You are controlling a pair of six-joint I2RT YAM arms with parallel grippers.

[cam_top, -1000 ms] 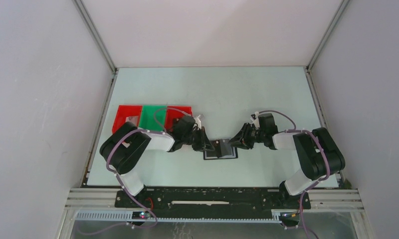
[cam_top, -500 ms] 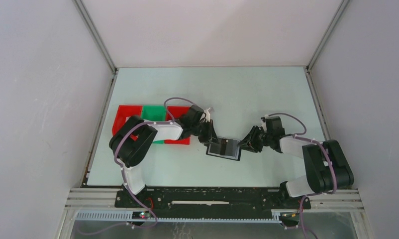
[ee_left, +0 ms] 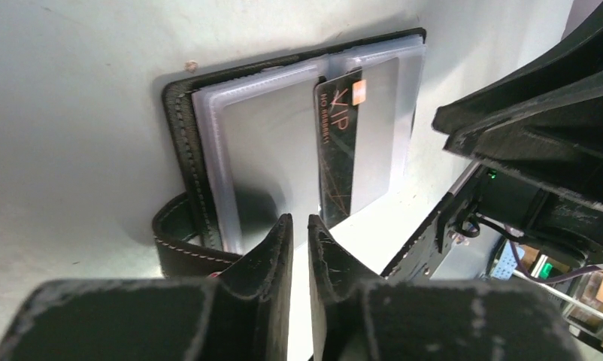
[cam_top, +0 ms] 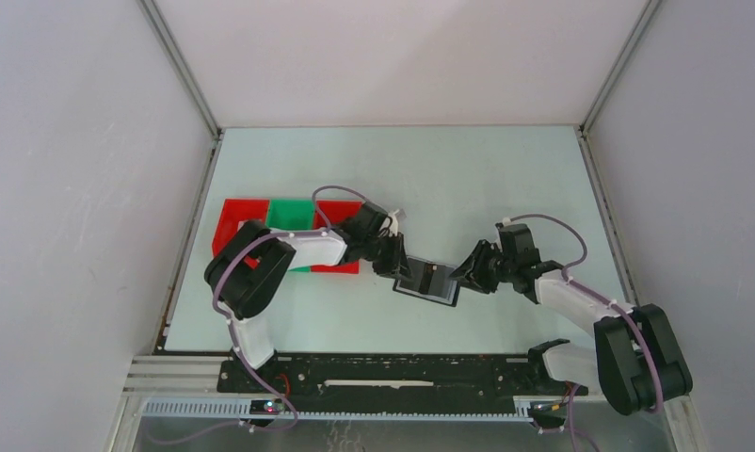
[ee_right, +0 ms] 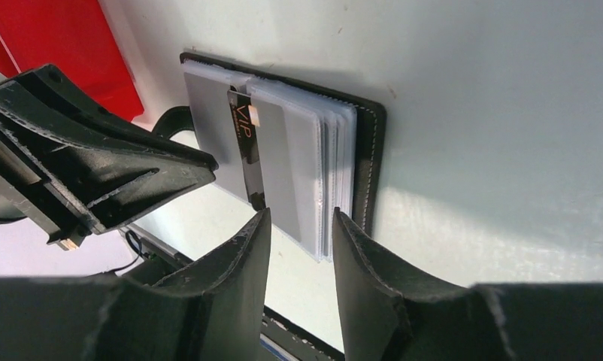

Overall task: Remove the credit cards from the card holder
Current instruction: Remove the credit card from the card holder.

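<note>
The black card holder (cam_top: 430, 283) lies open on the table between my two grippers. Its clear plastic sleeves (ee_left: 268, 143) are fanned out and show grey faces. One credit card (ee_left: 337, 158), black with "VIP" and an orange chip, lies flat in one of the sleeves; the right wrist view also shows this card (ee_right: 244, 143). My left gripper (cam_top: 399, 268) (ee_left: 298, 226) sits at the holder's left edge beside its strap tab (ee_left: 171, 237), jaws parted by a narrow gap with nothing in it. My right gripper (cam_top: 461, 275) (ee_right: 298, 226) is open at the holder's right edge, the sleeves' corner just beyond its fingertips.
A row of red (cam_top: 237, 221) and green (cam_top: 289, 215) trays lies left of the holder, partly under the left arm; the red tray (ee_right: 65, 37) also shows in the right wrist view. The table's near edge and black rail (cam_top: 402, 372) run close below the holder.
The holder has slid slightly right and turned, now lying flat and open. The left jaws have parted a little. The right arm has stretched out, its elbow lower and further right.
</note>
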